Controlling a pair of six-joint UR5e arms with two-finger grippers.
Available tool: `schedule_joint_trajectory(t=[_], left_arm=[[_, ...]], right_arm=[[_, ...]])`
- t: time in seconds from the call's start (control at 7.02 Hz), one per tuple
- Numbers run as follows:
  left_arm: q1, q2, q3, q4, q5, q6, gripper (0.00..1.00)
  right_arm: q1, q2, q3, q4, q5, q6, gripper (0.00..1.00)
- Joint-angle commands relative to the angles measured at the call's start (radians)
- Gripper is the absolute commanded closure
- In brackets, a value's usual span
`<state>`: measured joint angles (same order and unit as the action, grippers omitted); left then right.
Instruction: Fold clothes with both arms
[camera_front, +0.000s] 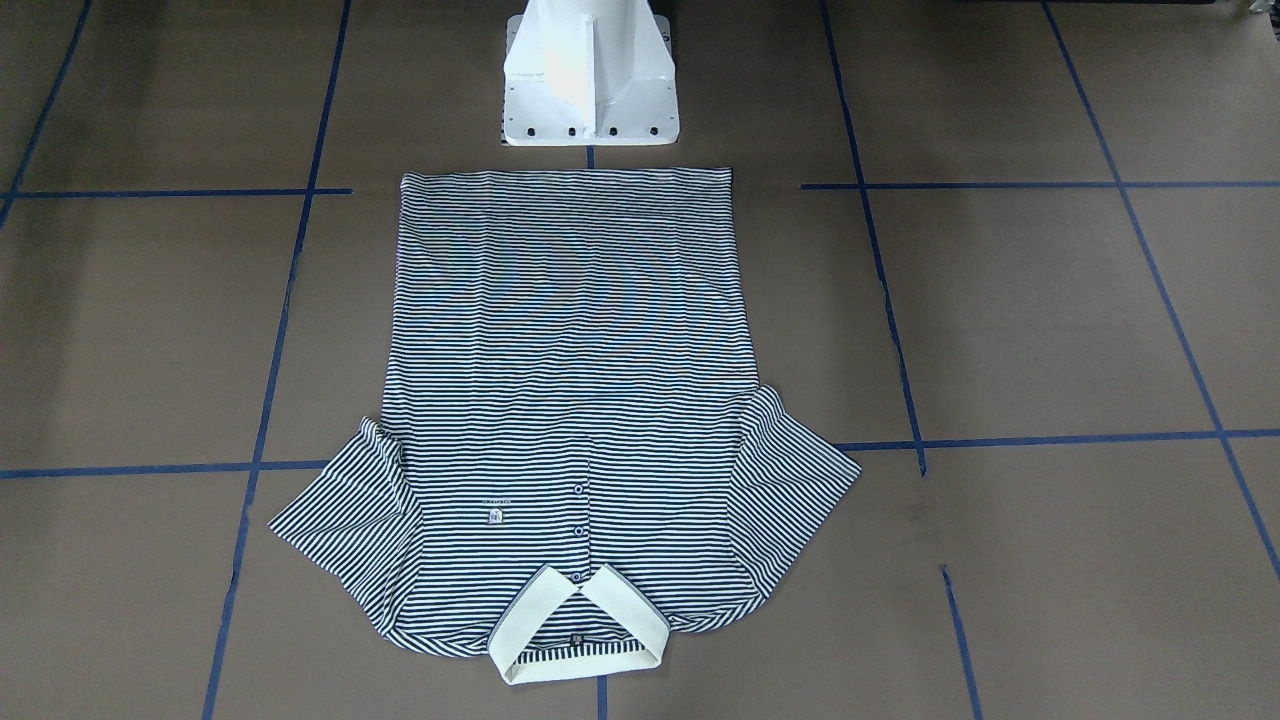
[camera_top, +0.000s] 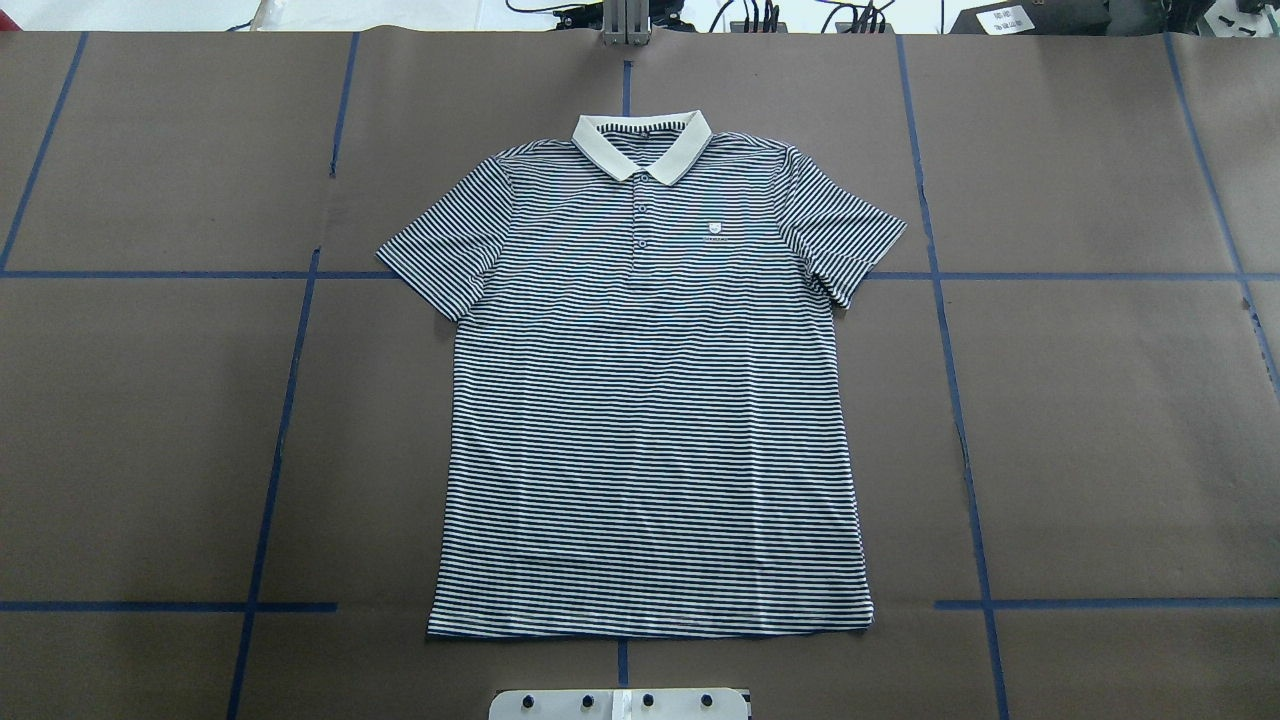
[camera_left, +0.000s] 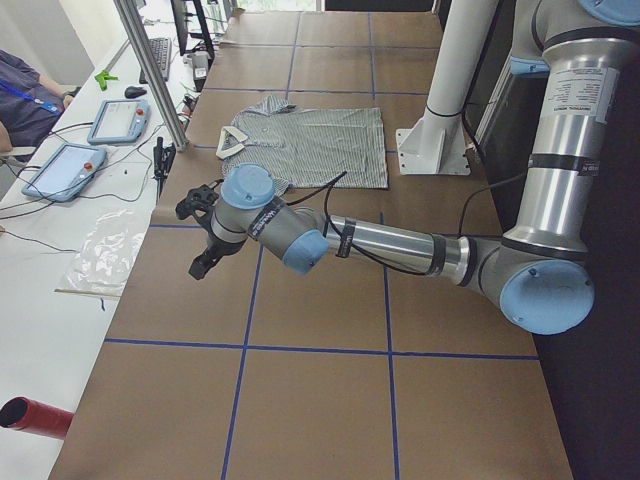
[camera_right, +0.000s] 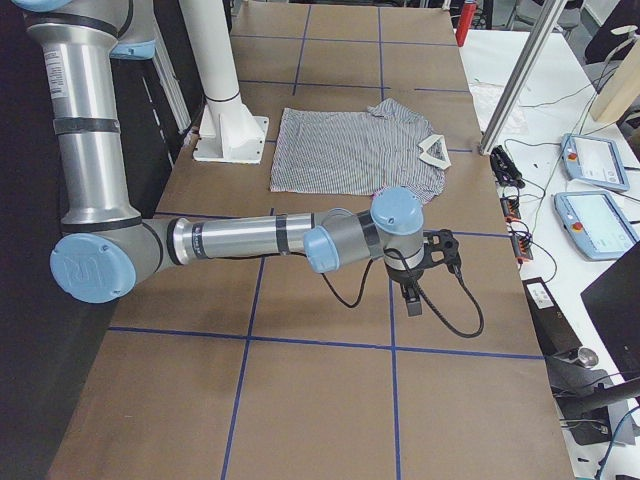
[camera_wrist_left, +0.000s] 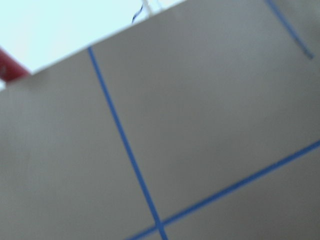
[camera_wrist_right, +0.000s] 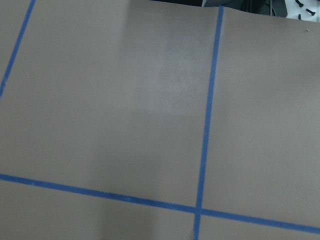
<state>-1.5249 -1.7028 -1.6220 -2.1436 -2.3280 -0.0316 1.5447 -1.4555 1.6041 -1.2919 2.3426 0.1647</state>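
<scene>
**Shirt lies flat, not yet folded**

The shirt (camera_top: 650, 400) lies face up in the middle of the worktop (camera_top: 1100, 450), with its sleeves spread out. That likely makes both sides easy to grab. The left tool (camera_left: 199, 262) and the right tool (camera_right: 414, 300) hang over bare worktop, well apart from the shirt. I cannot tell if they are open or closed.
</scene>
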Motion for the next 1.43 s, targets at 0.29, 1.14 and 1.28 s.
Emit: schedule_joint_trajectory(t=[0.29,1.14,1.28], left_arm=[[0.147,-0.037,-0.001,-0.122,0.004,-0.177,0.0],[0.175,-0.04,-0.004,-0.13,0.004,-0.174,0.0],[0.175,-0.04,-0.006,-0.13,0.006,-0.172,0.0]], right_arm=[[-0.327,0.261,-0.129,0.222,-0.107,0.488,0.04],[-0.644,0.372,-0.3,0.376,-0.485,0.882,0.39],[-0.664,0.371,-0.309,0.378,-0.489,0.88,0.41]])
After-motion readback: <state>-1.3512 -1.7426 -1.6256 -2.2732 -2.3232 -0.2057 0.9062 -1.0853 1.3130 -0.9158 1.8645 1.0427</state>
